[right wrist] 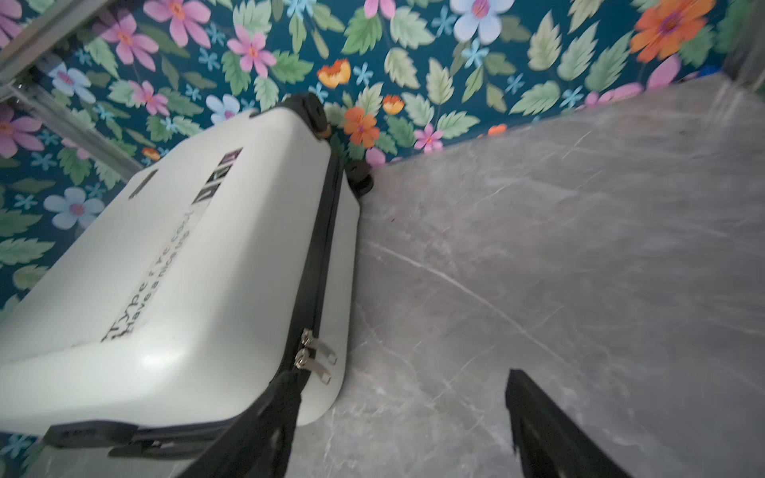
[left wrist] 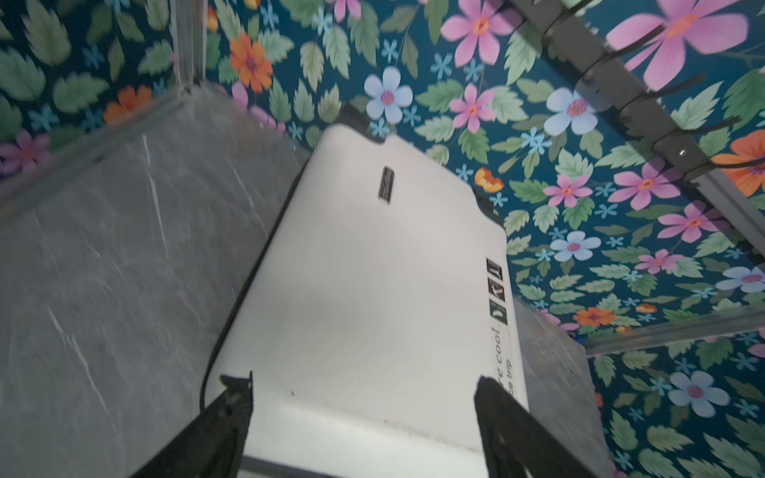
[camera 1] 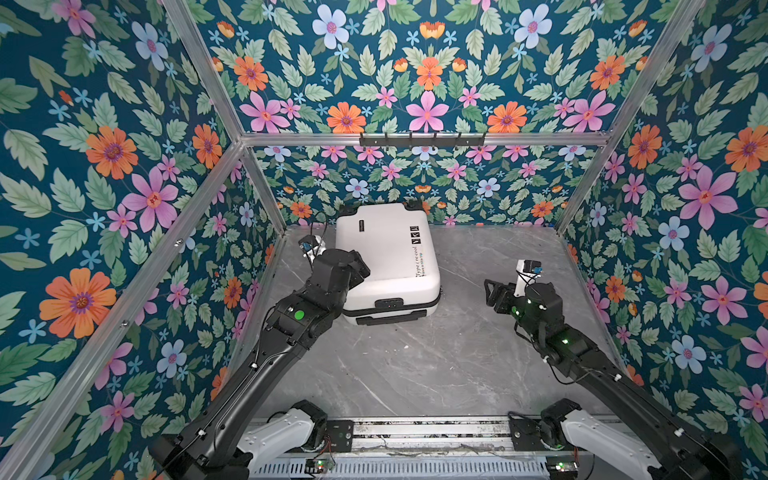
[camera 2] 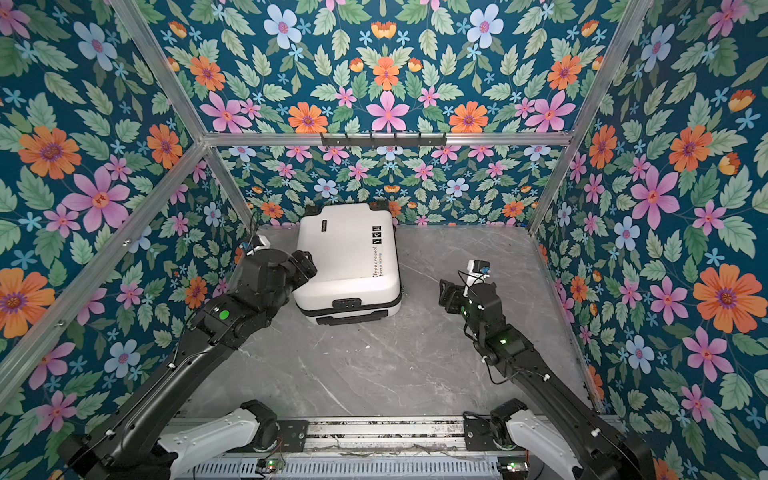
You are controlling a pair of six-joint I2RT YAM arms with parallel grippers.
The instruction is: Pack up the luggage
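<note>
Mia: Where is the suitcase?

Ben: It lies flat on the grey table. It is shut. It sits near the back wall, a bit to the left. Its wheels point at the wall, and its handle points at us.

Mia: Does a claw have it?

Ben: No. The left claw hangs over the near left part of the lid. Its fingers are spread wide and hold nothing. I can't tell if it touches the lid. The right claw is off to the right, apart from the suitcase. It is spread wide too, with nothing in it.

Mia: Is it hard to pick up?

Ben: I think so. The shell looks hard and smooth, so fingers may slip on it. It won't bend or squash. I can't tell if it is heavy, because I can't see inside.

Mia: So where should a claw grab?

Ben: Not the big white top. It looks too wide. The two little silver zip tags on the right side look good for opening it. The black handle looks good for pulling. The tags are tiny, so go slow.
</note>
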